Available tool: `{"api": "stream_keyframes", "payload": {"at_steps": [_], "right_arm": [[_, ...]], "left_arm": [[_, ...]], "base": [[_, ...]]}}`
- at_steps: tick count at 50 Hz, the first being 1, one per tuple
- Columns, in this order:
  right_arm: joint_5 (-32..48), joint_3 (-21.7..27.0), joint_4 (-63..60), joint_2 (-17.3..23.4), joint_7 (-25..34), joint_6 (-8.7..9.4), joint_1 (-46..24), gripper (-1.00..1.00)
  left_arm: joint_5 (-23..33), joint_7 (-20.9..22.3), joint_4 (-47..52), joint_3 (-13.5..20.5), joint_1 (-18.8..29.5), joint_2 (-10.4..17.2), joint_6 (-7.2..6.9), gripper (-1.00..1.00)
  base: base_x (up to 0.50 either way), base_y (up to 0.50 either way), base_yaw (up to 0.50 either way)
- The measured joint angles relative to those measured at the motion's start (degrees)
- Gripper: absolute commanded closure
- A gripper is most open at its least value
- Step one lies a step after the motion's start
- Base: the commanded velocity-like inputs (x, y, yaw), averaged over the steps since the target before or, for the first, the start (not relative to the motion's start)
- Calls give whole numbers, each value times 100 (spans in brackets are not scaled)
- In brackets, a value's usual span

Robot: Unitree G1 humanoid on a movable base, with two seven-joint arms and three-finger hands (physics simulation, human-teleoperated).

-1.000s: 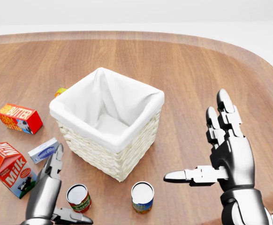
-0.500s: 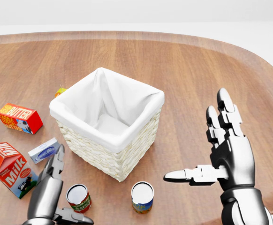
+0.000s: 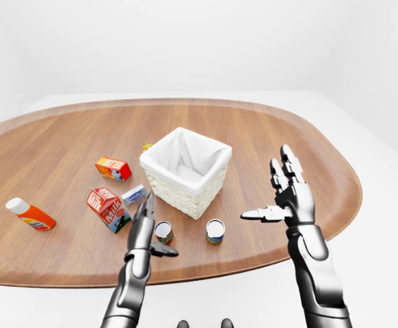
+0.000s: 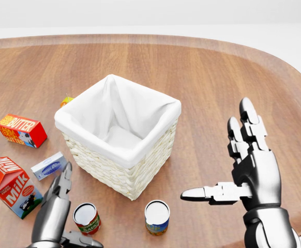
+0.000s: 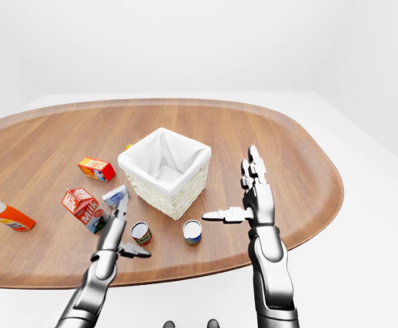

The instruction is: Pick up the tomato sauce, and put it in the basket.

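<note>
The tomato sauce can (image 4: 87, 218), red-labelled with a white top, stands upright on the wooden table (image 4: 217, 77) at the bottom left of the head view, below the basket. The white-lined wicker basket (image 4: 120, 135) sits in the middle. My left hand (image 4: 80, 206) is open, its fingers just left of the can and its thumb below it, not closed on it. My right hand (image 4: 215, 150) is open and empty, raised to the right of the basket with its thumb pointing left.
A second can (image 4: 156, 217) with a blue and yellow label stands right of the tomato sauce. A butter box (image 4: 21, 130), milk carton (image 4: 12, 186) and small blue-white box (image 4: 48, 165) lie left. An orange bottle (image 3: 29, 214) lies far left. A small orange item (image 4: 66, 100) peeks out beside the basket.
My left hand has sunk slightly beside the tomato sauce can. The right hand and the objects have not moved.
</note>
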State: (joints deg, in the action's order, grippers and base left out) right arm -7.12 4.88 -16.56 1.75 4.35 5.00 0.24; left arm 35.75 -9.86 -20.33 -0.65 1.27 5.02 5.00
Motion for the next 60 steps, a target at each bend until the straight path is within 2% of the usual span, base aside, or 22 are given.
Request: {"api": "stream_keyframes", "payload": {"at_steps": [60], "right_arm": [[-1,1,76,0,3,0,7,-100]], "left_arm": [[-132,-252,-1020,21,479,72,0,-99]], "base": [[0,0,0]]}}
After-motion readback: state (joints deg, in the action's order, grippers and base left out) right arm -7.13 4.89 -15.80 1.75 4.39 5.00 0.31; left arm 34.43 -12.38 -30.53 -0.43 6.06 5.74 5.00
